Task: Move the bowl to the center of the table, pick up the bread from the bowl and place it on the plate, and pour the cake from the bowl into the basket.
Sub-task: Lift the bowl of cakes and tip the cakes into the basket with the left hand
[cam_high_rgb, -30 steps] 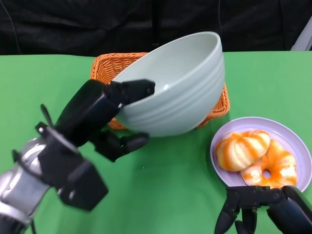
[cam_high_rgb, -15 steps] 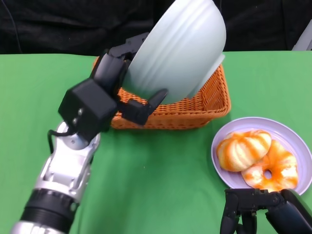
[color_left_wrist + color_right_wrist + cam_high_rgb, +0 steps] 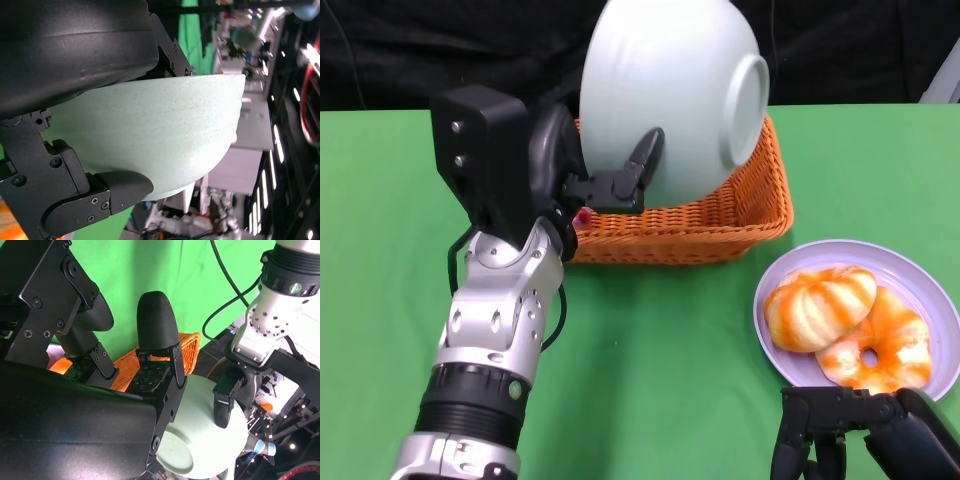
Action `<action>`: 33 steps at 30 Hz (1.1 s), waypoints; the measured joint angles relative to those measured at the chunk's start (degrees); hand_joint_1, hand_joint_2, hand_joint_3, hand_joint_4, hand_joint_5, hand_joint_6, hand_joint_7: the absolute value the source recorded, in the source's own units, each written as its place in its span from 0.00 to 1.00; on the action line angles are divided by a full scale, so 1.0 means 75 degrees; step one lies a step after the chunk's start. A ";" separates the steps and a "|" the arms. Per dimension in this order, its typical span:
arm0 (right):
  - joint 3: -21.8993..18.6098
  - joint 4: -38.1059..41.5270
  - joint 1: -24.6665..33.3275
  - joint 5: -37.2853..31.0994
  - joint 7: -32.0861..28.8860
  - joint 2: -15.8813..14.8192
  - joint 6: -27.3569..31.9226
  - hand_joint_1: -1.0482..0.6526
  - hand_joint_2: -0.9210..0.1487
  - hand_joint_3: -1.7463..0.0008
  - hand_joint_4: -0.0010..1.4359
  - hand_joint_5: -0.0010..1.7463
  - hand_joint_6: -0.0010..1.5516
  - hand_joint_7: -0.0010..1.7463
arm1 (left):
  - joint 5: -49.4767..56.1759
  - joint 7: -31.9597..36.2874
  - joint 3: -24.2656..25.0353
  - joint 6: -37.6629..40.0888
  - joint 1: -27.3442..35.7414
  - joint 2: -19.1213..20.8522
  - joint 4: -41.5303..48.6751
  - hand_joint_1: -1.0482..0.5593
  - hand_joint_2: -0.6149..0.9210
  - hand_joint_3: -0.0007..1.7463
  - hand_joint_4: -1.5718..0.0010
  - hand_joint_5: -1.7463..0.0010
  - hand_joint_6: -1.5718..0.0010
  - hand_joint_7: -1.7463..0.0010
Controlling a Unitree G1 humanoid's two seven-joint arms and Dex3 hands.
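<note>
the left robot hand (image 3: 582, 172) holds the pale green bowl (image 3: 670, 95) up in the air over the orange basket (image 3: 720, 220). the bowl is tipped far over. its round foot faces the right side of the head view and its open side faces left, so the inside cannot be seen. one black finger presses on the outside of the bowl, the other is inside its rim. in the left wrist view the bowl (image 3: 150, 130) fills most of the picture, with one finger (image 3: 107, 192) against its ribbed side.

the basket sits on the green worktop (image 3: 660, 360) near the back edge, under the bowl. a small pink bit shows by the basket's near left corner, just beside the robot hand; what it is cannot be told.

the purple plate (image 3: 910, 275) lies on the worktop at the right, well apart from the basket. the bread (image 3: 818, 305) lies on it, touching an orange-striped ring pastry (image 3: 875, 350).

the right robot hand (image 3: 850, 425) is low at the near edge, just in front of the plate. its fingers are about level and apart, and it holds nothing.
</note>
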 measured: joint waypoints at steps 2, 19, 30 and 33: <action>0.0010 -0.0003 0.0008 -0.0001 0.0000 0.0002 0.0016 0.74 0.80 0.00 0.73 1.00 0.59 0.83 | -0.0173 0.0214 0.0208 0.0457 -0.0048 -0.0097 0.0006 0.54 0.55 1.00 0.32 0.00 0.43 0.00; 0.0044 -0.0013 0.0028 -0.0013 -0.0043 0.0013 0.0060 0.71 0.80 0.00 0.73 1.00 0.59 0.83 | -0.2511 0.1718 0.2208 0.2955 -0.0291 -0.0721 0.0000 0.50 0.64 0.90 0.30 0.00 0.47 0.00; 0.0069 -0.0012 0.0007 -0.0014 -0.0090 0.0020 0.0060 0.70 0.80 0.00 0.74 1.00 0.59 0.83 | -0.2925 0.1906 0.2563 0.2994 -0.0291 -0.0744 0.0100 0.50 0.65 0.91 0.29 0.00 0.47 0.00; 0.0063 -0.0012 -0.0002 -0.0011 -0.0090 0.0018 0.0060 0.72 0.80 0.00 0.73 1.00 0.59 0.83 | -0.2965 0.1763 0.2575 0.2962 -0.0281 -0.0729 0.0113 0.49 0.63 0.93 0.29 0.00 0.46 0.00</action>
